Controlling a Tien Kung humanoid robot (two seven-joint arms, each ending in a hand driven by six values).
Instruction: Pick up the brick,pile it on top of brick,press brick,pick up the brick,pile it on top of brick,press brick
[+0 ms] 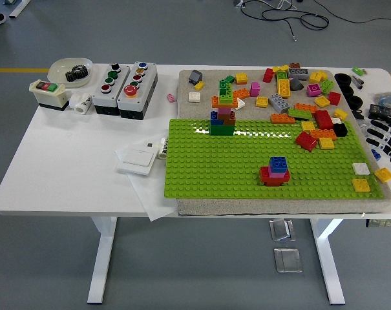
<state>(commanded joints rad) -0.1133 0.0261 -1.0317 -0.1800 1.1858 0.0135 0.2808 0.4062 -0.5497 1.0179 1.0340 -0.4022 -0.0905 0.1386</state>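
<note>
**Bricks waiting on the green baseplate, hand barely in frame**

A grey workshop floor surrounds the white table (pixel 66 168), whose near edge runs across the view about two-thirds of the way down. Nearest on it lies the green baseplate (pixel 221 171), resting on a grey mat. On the plate stands a short stack (pixel 274 171): a red brick at the bottom, pink in the middle, a blue brick on top. At the plate's near right corner lie two yellow bricks (pixel 361 185) and a white one (pixel 360 168), loose and well apart from the stack. Further back, at the plate's far edge, rises a taller tower (pixel 223 113) of mixed colours. Beyond it, the mat holds the scattered pile of loose bricks (pixel 298 97).

The right hand (pixel 382 126) shows only at the right edge, near the loose pile; its black fingers seem loosely spread and hold nothing, though the view there is too cropped to be sure. The left arm is not visible.

These bricks are likely light, rigid plastic with smooth, slightly slippery sides. A pinch across two opposite side walls should serve best, leaving the studs free. Pressing needs straight downward force, or the stack may tilt.
</note>
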